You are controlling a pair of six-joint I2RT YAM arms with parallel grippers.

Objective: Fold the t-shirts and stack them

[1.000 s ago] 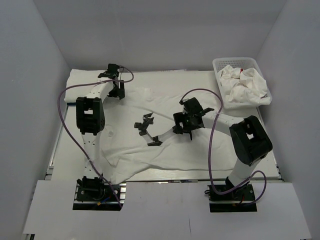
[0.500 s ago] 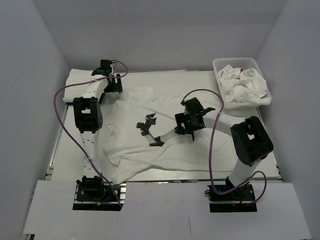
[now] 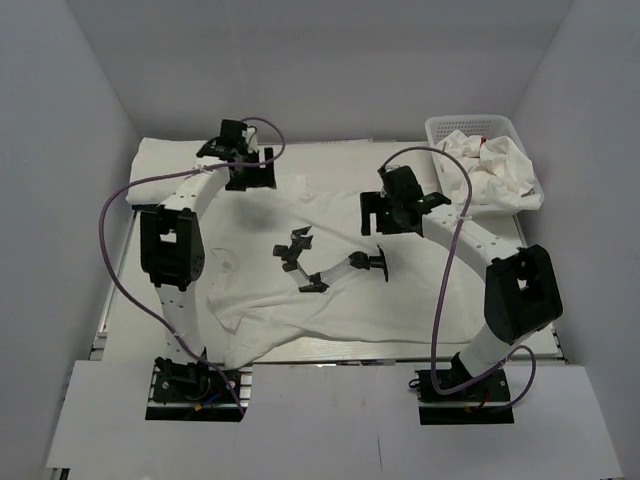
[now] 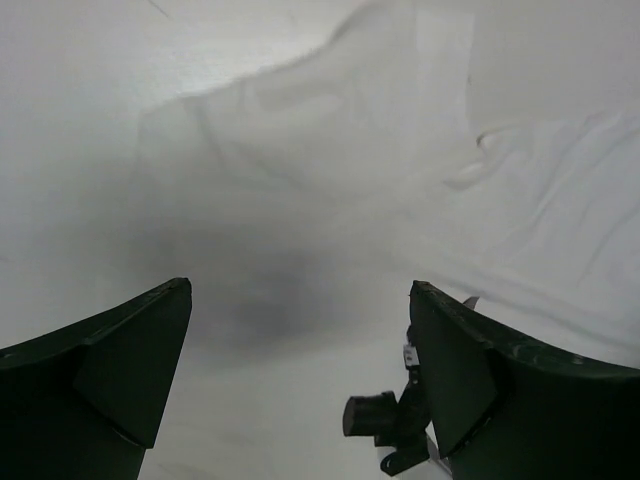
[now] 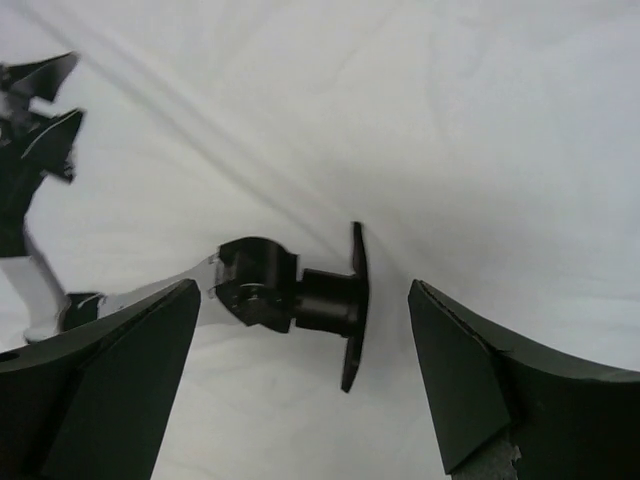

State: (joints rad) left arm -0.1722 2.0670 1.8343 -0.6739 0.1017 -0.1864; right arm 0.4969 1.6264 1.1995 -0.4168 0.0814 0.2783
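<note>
The left end effector (image 4: 300, 290) hangs empty, fingers wide apart, over the far left edge of a white t-shirt (image 3: 330, 300) lying rumpled on the counter (image 3: 125, 300). The right end effector (image 5: 303, 290), also spread and empty, hovers above a black-and-grey robot-arm print on that shirt. Folding looks barely begun. More t-shirts (image 3: 490, 165) wait in the basket (image 3: 436, 130) to its right, and a white pile (image 3: 160, 160), perhaps finished ones, sits left of the left arm.

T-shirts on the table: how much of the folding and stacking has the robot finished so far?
Possibly done: a folded-looking white pile at the far left corner. In hand: nothing. The left gripper and right gripper hover open above one white t-shirt that is spread out and unfolded, with a robot-arm picture printed on it. Left: folding that shirt, then the crumpled shirts in the basket.
</note>
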